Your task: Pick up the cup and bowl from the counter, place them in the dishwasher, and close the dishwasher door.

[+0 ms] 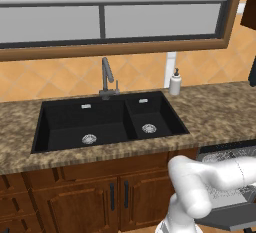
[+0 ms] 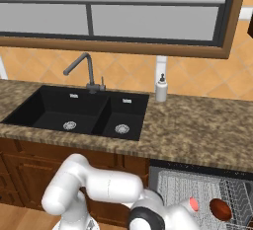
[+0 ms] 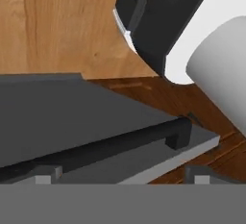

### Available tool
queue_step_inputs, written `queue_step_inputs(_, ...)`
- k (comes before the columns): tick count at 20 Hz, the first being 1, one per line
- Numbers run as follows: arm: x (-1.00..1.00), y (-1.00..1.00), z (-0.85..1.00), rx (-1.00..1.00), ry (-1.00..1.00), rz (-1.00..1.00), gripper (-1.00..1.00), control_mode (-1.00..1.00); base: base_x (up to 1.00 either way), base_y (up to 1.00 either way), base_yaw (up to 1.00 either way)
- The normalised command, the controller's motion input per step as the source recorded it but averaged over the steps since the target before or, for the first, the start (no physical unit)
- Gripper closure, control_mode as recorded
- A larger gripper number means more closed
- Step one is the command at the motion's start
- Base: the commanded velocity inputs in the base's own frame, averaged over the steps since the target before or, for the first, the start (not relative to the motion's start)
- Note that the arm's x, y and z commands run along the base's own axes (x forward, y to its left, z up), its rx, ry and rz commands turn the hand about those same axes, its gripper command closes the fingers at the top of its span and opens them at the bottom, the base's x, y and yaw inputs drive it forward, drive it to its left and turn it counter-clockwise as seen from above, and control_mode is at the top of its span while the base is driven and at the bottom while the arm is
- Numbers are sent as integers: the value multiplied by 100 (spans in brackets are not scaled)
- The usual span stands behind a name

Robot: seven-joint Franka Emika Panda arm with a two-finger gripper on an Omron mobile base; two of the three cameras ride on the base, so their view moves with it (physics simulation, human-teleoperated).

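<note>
Item: dishwasher door (image 3: 72,122), plain grey panel, dropped open and lying near flat, low in front of the dark wood cabinets (image 3: 158,93). Your claw (image 3: 122,179) hangs just off its underside w/ fingertips (image 3: 45,174) spread wide, pinching nothing. Black bar handle (image 3: 96,146) runs across the hand view, long axis roughly crosswise to the claw's line, just ahead of the tips. Judgement: closing is the step left, so you'd get under the panel and push up toward the tabletop (image 2: 197,125). Contents: wire rack (image 2: 197,189) holds the cup (image 2: 191,204), red-pink end showing, and a brown bowl (image 2: 220,209) beside it, apart. Tabletop carries a soap bottle (image 2: 161,88) near the black sink (image 2: 79,113).
</note>
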Motion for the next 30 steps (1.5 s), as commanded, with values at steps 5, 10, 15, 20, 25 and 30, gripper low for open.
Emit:
queue_step_inputs(5,17,-9,-60,13,-11,0,-100,-100,0,0,0)
queue_step_inputs(10,23,0,-4,3,-37,0,-100,-100,0,0,0)
queue_step_inputs(15,46,8,0,2,-38,0,-100,-100,0,0,0)
queue_step_inputs(20,95,25,15,3,-23,0,-100,-100,0,0,0)
queue_step_inputs(25,100,3,66,3,-23,0,-100,-100,0,0,0)
queue_step_inputs(30,100,5,74,1,-29,0,-100,-100,0,0,0)
